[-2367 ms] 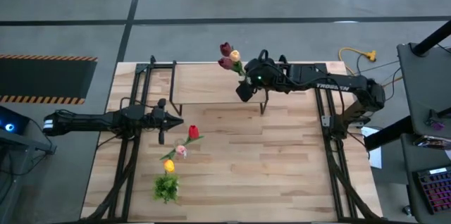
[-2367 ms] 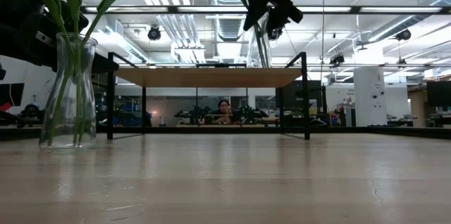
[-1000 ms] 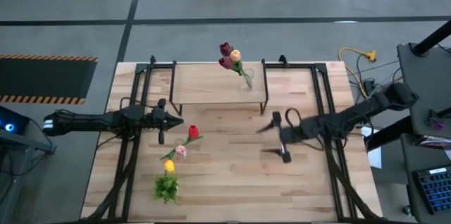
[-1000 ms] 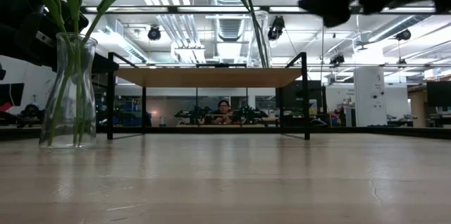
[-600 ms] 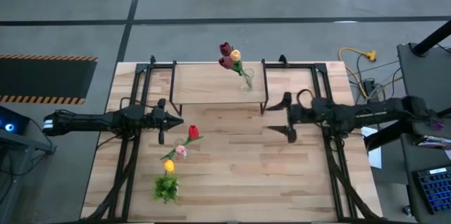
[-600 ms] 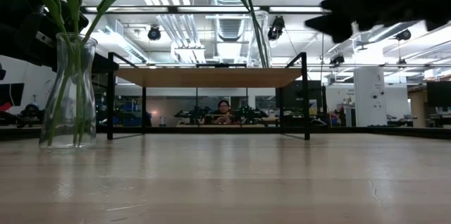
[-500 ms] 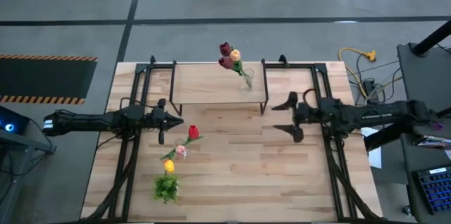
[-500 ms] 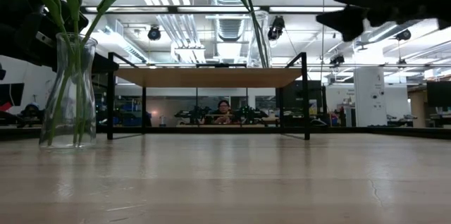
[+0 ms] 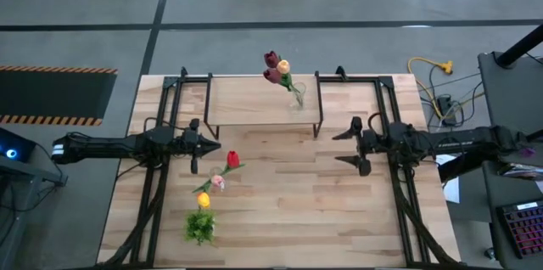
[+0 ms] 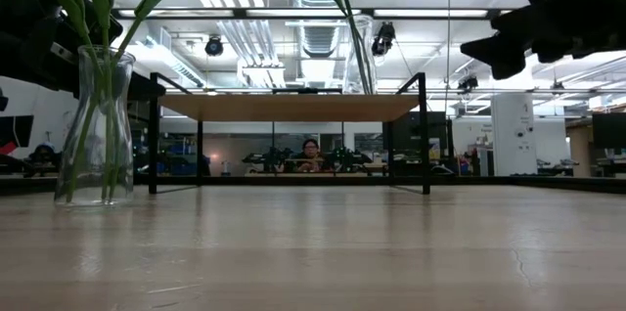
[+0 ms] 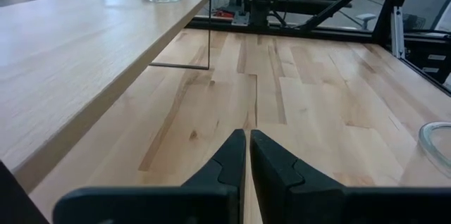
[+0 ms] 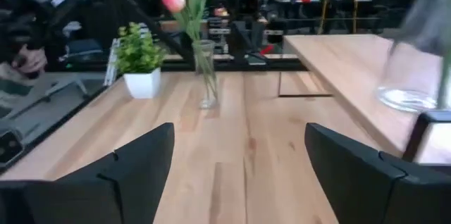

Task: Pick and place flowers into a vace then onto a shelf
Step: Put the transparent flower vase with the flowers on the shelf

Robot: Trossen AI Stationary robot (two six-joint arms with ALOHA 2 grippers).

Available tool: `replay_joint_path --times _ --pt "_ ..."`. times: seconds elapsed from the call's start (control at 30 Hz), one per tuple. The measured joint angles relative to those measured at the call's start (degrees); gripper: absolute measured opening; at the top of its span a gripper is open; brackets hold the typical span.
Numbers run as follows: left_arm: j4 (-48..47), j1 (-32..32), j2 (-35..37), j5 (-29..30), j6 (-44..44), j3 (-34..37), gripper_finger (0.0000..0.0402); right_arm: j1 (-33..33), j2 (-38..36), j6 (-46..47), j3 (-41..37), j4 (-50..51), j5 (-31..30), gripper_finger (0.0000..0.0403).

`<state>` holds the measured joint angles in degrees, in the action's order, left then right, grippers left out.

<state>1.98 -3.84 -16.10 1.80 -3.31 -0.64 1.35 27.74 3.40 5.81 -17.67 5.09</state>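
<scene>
One vase of flowers point(image 9: 277, 69) already stands on the shelf point(image 9: 254, 100), so the empty, spread right gripper point(image 9: 349, 147) next just settles at rest on the right, across from the pinched-closed left gripper point(image 9: 204, 146)

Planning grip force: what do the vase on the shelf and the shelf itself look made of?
The vase looks like clear glass: its stems show straight through it. The shelf looks like pale, matte wood with visible grain on thin black legs, probably metal.
</scene>
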Motion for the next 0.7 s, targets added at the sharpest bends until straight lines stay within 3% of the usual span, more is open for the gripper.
replay_joint_path --times 0.2,0.37,0.7 --pt "3.34 0.0 0.02 -0.02 0.0 0.0 0.0005 0.07 -4.46 -1.37 1.0 11.99 -5.98 0.0275" --pt "3.36 0.0 0.0 -0.04 -0.02 0.0 0.0005 0.07 -6.85 -4.57 -4.87 1.75 -6.84 0.0248" --pt "3.4 0.0 0.0 -0.21 -0.44 0.0 0.0013 0.06 -9.96 -9.82 -5.3 1.09 -8.76 0.0189"
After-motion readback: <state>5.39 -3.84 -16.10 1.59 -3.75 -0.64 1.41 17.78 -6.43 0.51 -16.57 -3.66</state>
